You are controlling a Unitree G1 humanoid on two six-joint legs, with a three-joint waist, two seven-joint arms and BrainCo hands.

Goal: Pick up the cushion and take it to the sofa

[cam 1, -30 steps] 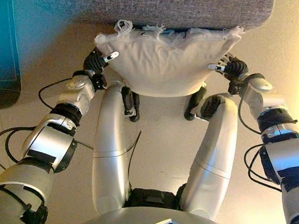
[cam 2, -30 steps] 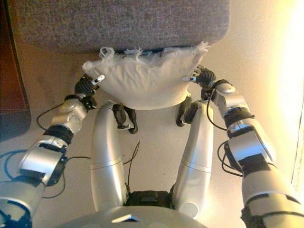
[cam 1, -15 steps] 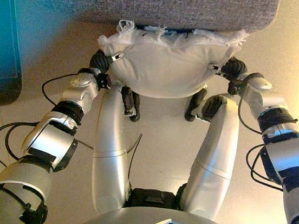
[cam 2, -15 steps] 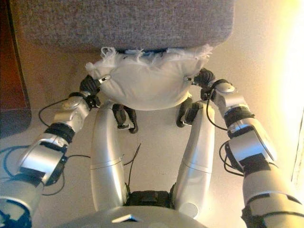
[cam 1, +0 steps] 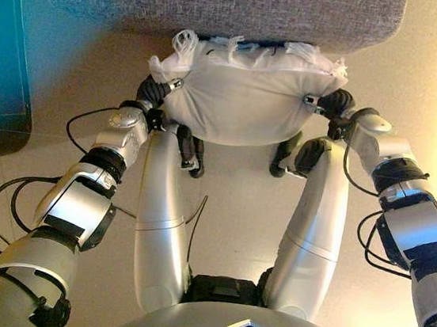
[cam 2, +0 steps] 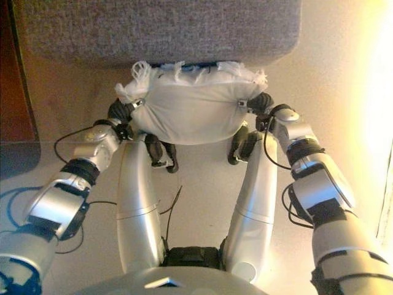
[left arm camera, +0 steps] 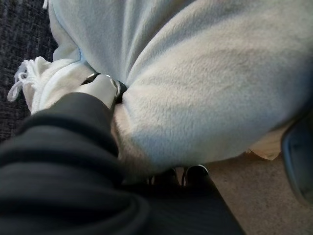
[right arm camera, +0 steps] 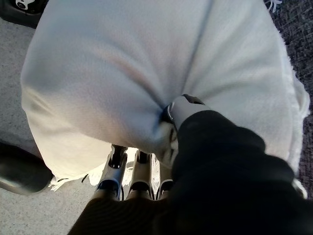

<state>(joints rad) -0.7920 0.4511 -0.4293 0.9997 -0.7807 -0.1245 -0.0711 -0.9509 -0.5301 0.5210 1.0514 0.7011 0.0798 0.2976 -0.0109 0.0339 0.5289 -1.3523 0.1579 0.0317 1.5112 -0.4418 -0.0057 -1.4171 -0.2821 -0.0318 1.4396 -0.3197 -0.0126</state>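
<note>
Holding the white cushion (cam 1: 247, 91) from both ends, the left hand (cam 1: 157, 92) and the right hand (cam 1: 331, 105) pinch its soft fabric, each with the thumb pressed into the top and the fingers (right arm camera: 139, 178) curled under it. The cushion sits in the upper middle of the frame, its fringed far edge touching the front of the grey sofa (cam 1: 222, 0), above the beige floor (cam 1: 239, 190)

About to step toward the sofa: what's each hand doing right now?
Left hand: shut on the cushion, gripping its left side.
Right hand: shut on the cushion's right side.
</note>
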